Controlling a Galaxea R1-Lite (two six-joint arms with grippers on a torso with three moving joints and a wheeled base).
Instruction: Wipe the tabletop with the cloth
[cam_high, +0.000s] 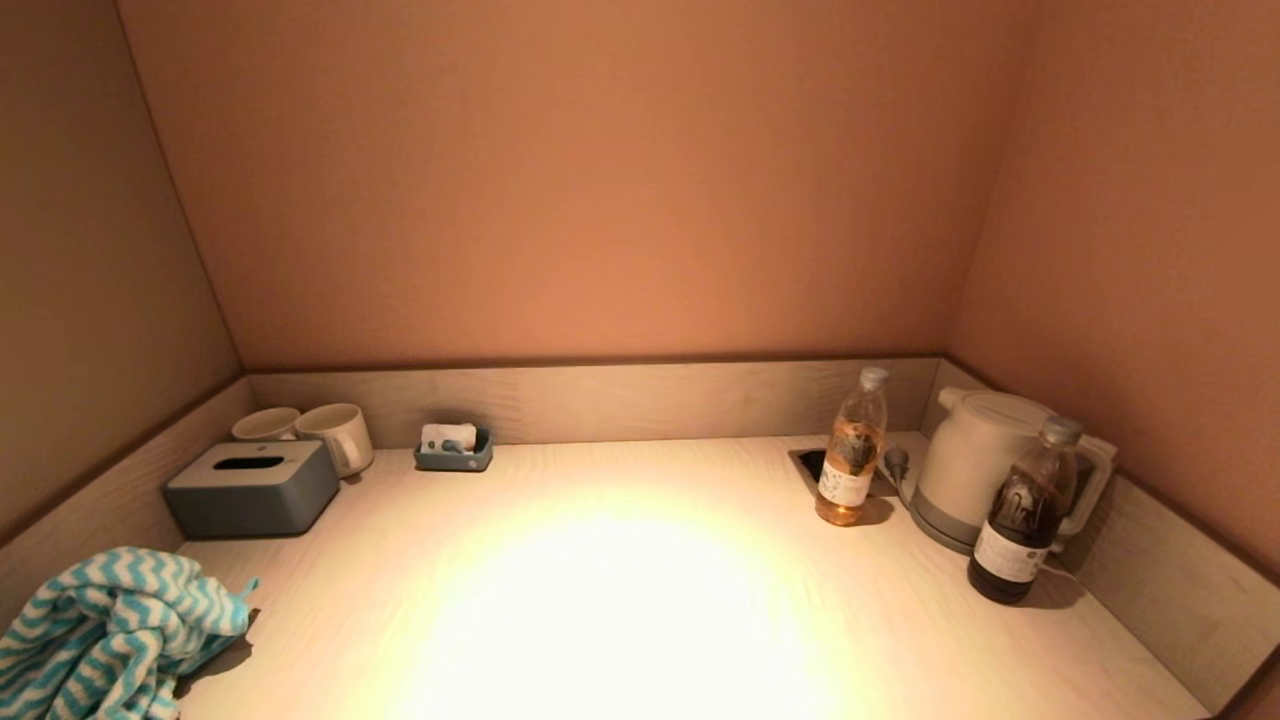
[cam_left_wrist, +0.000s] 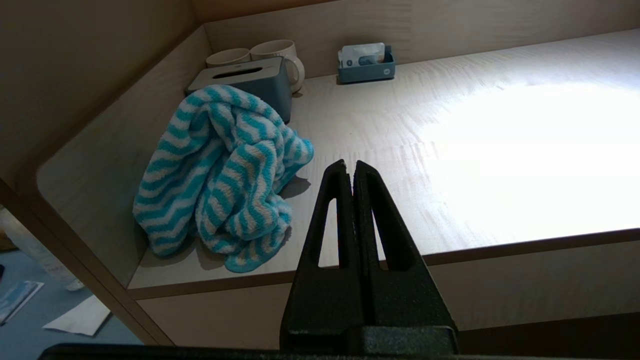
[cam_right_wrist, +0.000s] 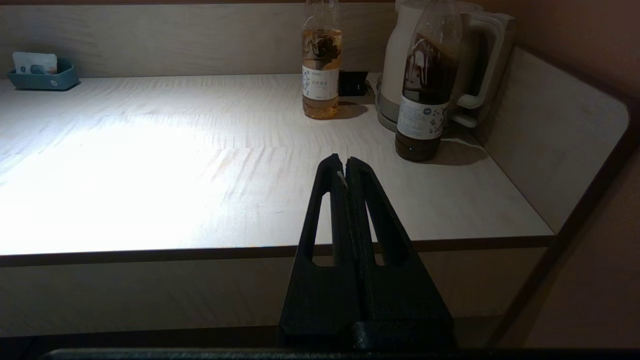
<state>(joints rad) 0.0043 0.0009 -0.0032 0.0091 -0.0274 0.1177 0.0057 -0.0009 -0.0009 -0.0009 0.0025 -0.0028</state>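
A teal and white striped cloth (cam_high: 105, 630) lies crumpled at the near left corner of the pale wooden tabletop (cam_high: 620, 600); it also shows in the left wrist view (cam_left_wrist: 220, 175). My left gripper (cam_left_wrist: 350, 167) is shut and empty, held in front of the table's near edge, to the right of the cloth and apart from it. My right gripper (cam_right_wrist: 342, 162) is shut and empty, held in front of the near edge toward the right side. Neither gripper shows in the head view.
A grey tissue box (cam_high: 252, 487) and two white mugs (cam_high: 320, 435) stand at the back left, a small blue tray (cam_high: 455, 452) at the back. An amber bottle (cam_high: 852, 450), a dark bottle (cam_high: 1020, 515) and a white kettle (cam_high: 975, 460) stand at the right. Low walls bound three sides.
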